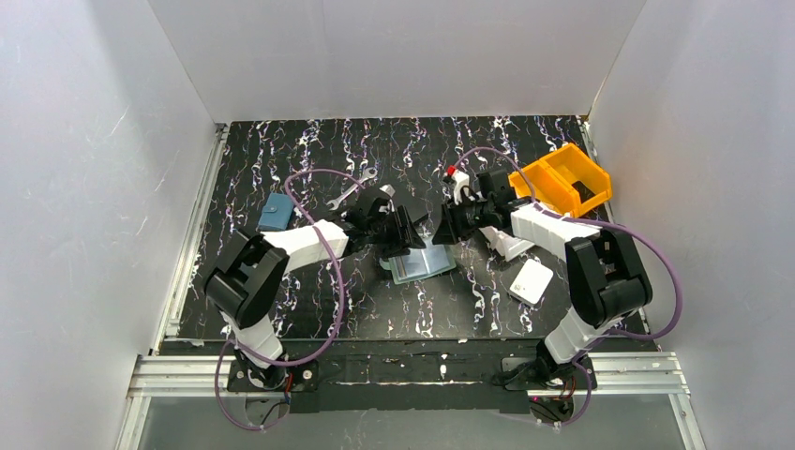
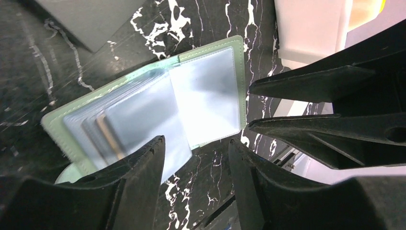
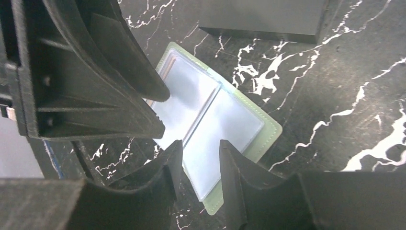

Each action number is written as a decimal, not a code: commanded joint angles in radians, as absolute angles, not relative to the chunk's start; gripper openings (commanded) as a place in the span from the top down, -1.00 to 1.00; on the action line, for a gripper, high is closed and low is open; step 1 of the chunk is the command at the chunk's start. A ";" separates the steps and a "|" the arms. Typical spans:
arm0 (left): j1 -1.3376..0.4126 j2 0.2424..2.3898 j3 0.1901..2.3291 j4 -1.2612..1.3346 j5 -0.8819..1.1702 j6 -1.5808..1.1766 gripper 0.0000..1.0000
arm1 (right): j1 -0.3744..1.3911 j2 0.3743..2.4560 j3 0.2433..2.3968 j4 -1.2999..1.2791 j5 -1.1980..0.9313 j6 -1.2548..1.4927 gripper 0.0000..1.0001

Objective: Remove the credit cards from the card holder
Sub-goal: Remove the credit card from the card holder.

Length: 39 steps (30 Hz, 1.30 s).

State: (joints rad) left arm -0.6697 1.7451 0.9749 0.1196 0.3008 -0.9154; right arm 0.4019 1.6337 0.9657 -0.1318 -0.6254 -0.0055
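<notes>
Black marbled table (image 1: 281,309) fills the floor of a white-walled booth, and the card holder (image 1: 424,264) lies open on it near the middle, mint cover down and clear sleeves up. From the left wrist, its far flap lies flat with a bare strip of table past its stitched edge. The near side is a fanned stack of sleeves. Open table runs toward the arm bases, and there is more on the far side around a wrench (image 1: 354,187).

Credit cards (image 2: 109,138) show only as thin edges inside the fanned sleeves, one of them tan. How many there are cannot be made out through the glare on the plastic. A dark flat plate (image 3: 263,19) lies just beyond the holder and is cut off by the frame. In the overhead view both grippers cover the holder's far half.

Left gripper (image 2: 196,143) reaches in low from the left with its jaws apart. One fingertip overlaps the lowest sleeve, and nothing is pinched. Right gripper (image 3: 201,146) faces it from the right, also parted and empty, poised over the holder's far half. The two sets of tips are close together.

Farther out are a blue pouch (image 1: 275,212) on the left, a white box (image 1: 532,280) on the right, and an orange bin (image 1: 562,183) at the far right.
</notes>
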 commanded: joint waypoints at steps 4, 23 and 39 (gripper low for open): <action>-0.670 1.569 0.916 0.006 0.158 -0.843 -0.02 | 0.468 1.604 0.949 -0.083 -0.732 -0.024 0.03; -0.662 1.192 0.695 -0.154 -0.051 -0.807 -0.03 | 0.775 1.694 1.027 -0.127 -0.122 -0.146 -0.75; -0.663 1.155 0.589 0.071 0.121 -0.890 -0.04 | 0.784 1.765 1.058 -0.182 -0.104 -0.151 -0.41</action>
State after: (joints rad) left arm -0.6685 1.1809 0.6094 -0.0452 0.0383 -0.8570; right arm 0.7811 1.7290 1.0275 -0.1410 -0.1349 -0.1352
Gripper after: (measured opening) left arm 0.516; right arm 0.764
